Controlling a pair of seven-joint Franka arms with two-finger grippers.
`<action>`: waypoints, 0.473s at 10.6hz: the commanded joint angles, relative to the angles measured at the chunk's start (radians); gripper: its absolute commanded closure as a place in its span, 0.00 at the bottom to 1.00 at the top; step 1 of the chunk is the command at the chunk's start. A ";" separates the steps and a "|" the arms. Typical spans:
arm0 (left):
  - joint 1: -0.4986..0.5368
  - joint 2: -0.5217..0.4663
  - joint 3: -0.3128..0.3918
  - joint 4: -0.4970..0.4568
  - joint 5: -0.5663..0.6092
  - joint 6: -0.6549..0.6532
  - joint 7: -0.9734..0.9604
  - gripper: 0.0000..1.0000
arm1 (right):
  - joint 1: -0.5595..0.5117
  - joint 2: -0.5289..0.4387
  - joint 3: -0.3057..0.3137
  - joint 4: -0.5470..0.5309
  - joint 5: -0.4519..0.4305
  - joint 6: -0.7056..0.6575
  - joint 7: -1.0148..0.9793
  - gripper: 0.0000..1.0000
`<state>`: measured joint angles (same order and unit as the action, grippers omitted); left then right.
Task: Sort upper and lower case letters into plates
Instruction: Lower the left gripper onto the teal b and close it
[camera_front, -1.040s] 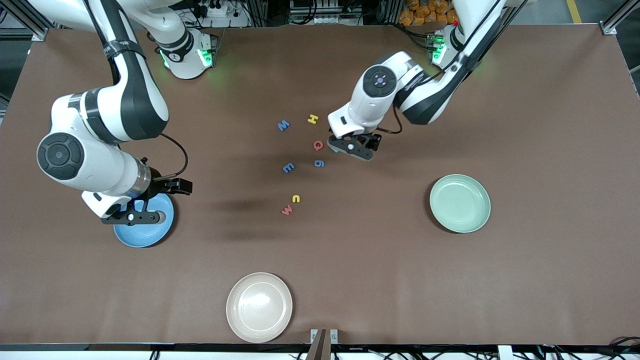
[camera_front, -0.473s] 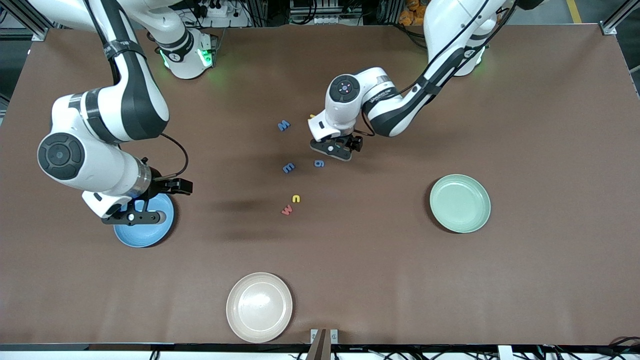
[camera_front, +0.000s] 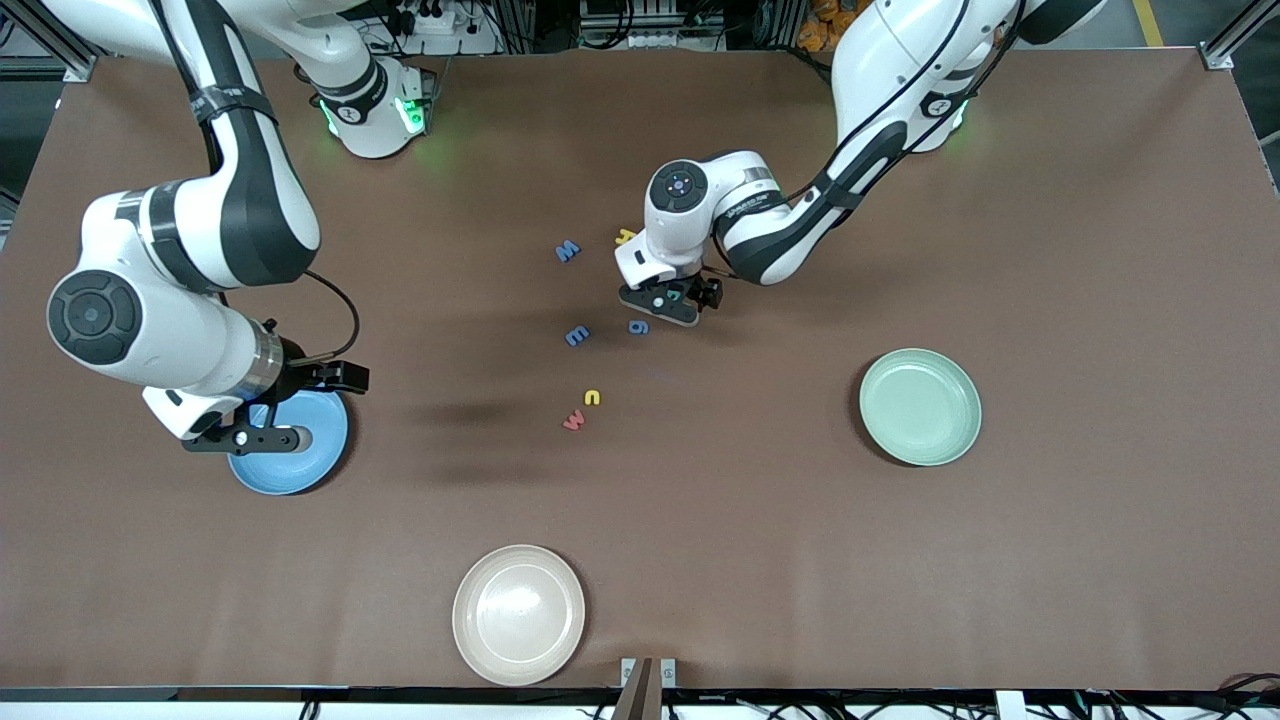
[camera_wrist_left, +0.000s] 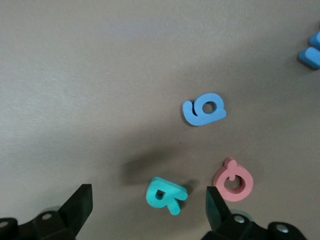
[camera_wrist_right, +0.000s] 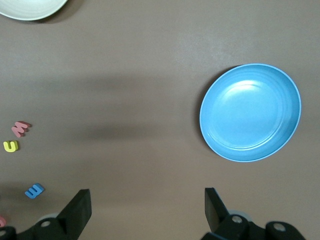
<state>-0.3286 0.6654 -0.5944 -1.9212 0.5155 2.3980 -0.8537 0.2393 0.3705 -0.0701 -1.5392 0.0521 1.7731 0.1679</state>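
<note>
The right arm bends down from its base toward its own end of the table and holds the right gripper (camera_front: 245, 438) over the sky blue plate (camera_wrist_right: 250, 112), jaws spread wide and empty. Farther from the camera, the left arm reaches in with its wrist pointing straight down, and the left gripper (camera_wrist_left: 146, 206) hangs low over the teal R (camera_wrist_left: 165, 194), fingers wide apart and touching nothing. The R lies flat between the fingertips; the pink Q (camera_wrist_left: 233, 181) and the blue g (camera_wrist_left: 204, 109) lie near it.

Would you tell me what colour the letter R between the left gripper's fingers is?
Teal; the R shows best in the left wrist view.
</note>
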 joint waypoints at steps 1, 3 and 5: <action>-0.018 0.026 0.007 0.016 0.069 0.009 -0.068 0.00 | -0.014 0.001 0.006 0.010 0.006 -0.012 -0.013 0.00; -0.030 0.026 0.007 0.007 0.077 0.009 -0.077 0.00 | -0.006 0.002 0.006 0.010 0.009 -0.006 -0.011 0.00; -0.029 0.026 0.008 0.001 0.078 0.009 -0.079 0.01 | -0.020 0.002 0.004 0.010 0.005 -0.012 -0.075 0.00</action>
<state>-0.3499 0.6886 -0.5942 -1.9208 0.5543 2.3989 -0.8919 0.2384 0.3705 -0.0709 -1.5392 0.0521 1.7728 0.1482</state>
